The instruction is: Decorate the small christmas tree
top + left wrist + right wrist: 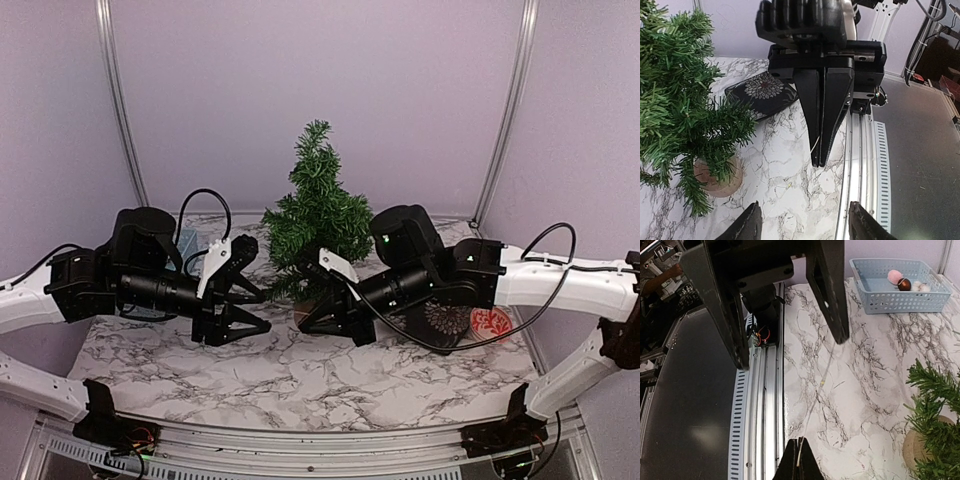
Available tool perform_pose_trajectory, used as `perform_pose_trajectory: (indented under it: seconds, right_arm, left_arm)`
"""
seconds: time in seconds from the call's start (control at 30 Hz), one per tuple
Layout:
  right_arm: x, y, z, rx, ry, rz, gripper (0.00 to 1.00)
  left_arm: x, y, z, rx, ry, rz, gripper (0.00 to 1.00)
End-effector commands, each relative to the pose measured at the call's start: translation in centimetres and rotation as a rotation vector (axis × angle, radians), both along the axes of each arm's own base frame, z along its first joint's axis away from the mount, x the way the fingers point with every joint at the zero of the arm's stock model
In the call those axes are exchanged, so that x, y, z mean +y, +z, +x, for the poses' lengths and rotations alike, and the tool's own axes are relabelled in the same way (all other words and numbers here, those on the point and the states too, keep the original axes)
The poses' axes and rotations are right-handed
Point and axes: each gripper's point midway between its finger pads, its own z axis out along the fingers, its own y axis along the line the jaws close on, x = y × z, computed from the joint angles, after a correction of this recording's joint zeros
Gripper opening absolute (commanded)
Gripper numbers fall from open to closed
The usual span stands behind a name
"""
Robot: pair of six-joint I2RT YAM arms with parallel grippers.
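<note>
The small christmas tree (318, 215) stands at the back middle of the table on its tan stump (717, 175). It also shows in the left wrist view (675, 110) and the right wrist view (935, 405). Both grippers hang well above the table in front of it, tips facing each other. My right gripper (800, 442) is shut on a thin pale wire (822, 385), which runs across the marble towards the left gripper's fingers (832, 300). My left gripper (805, 205) is open with nothing between its jaws. The right gripper (818, 160) hangs just ahead of it.
A blue basket (900, 297) holds a pink ball (895, 276), a dark red ball (904, 284) and a pale one. A dark floral plate (762, 92) and a red patterned disc (490, 322) lie at the right. The metal rail (765, 405) edges the table.
</note>
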Motion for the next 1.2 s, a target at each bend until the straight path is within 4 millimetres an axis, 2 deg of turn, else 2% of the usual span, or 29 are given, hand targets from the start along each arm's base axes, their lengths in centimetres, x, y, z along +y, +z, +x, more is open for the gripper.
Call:
perform_pose_trajectory:
  seconds: [0.0, 0.1, 0.17, 0.23, 0.27, 0.33, 0.4, 0.53, 0.7, 0.77, 0.97, 1.17]
  right_arm:
    - [0.7, 1.6, -0.6, -0.027, 0.059, 0.013, 0.00]
    - [0.9, 1.8, -0.9, -0.029, 0.071, 0.014, 0.00]
    - [1.0, 1.8, -1.0, -0.029, 0.071, 0.014, 0.00]
    - [0.9, 2.0, -1.0, -0.031, 0.068, 0.014, 0.00]
    - [0.9, 2.0, -1.0, -0.032, 0.066, 0.015, 0.00]
    - [0.8, 2.0, -1.0, -0.033, 0.060, 0.017, 0.00]
    - [0.6, 2.0, -0.8, -0.026, 0.043, 0.020, 0.02]
    - [-0.2, 2.4, -0.3, 0.013, -0.002, 0.055, 0.38]
    - [-1.7, 3.0, 0.3, 0.050, -0.070, 0.117, 0.74]
    - [-2.4, 3.4, 0.5, 0.065, -0.092, 0.146, 0.78]
    - [-4.6, 4.9, 1.0, 0.173, -0.135, 0.272, 0.79]
    - [-5.9, 7.8, 1.5, 0.255, -0.135, 0.435, 0.83]
  left_arm:
    - [-1.7, 1.3, -0.2, -0.061, -0.066, -0.013, 0.59]
    - [-2.5, 0.7, -0.5, -0.061, -0.108, 0.007, 0.54]
    - [-2.9, 0.3, -0.9, -0.056, -0.134, 0.022, 0.44]
    - [-3.2, -0.1, -1.1, -0.055, -0.149, 0.036, 0.26]
    - [-3.2, -0.2, -1.2, -0.052, -0.152, 0.040, 0.14]
    - [-3.3, -0.1, -1.0, -0.051, -0.142, 0.040, 0.00]
    - [-3.3, 0.4, -0.5, -0.050, -0.111, 0.032, 0.00]
    - [-3.2, 2.3, 0.4, -0.050, -0.050, -0.022, 0.00]
    - [-2.6, 5.0, 1.1, -0.054, -0.003, -0.114, 0.00]
    - [-2.3, 6.1, 1.3, -0.056, 0.009, -0.150, 0.00]
    - [-1.9, 9.0, 1.0, -0.082, -0.003, -0.247, 0.00]
    - [-2.0, 10.3, 0.5, -0.069, -0.027, -0.302, 0.00]
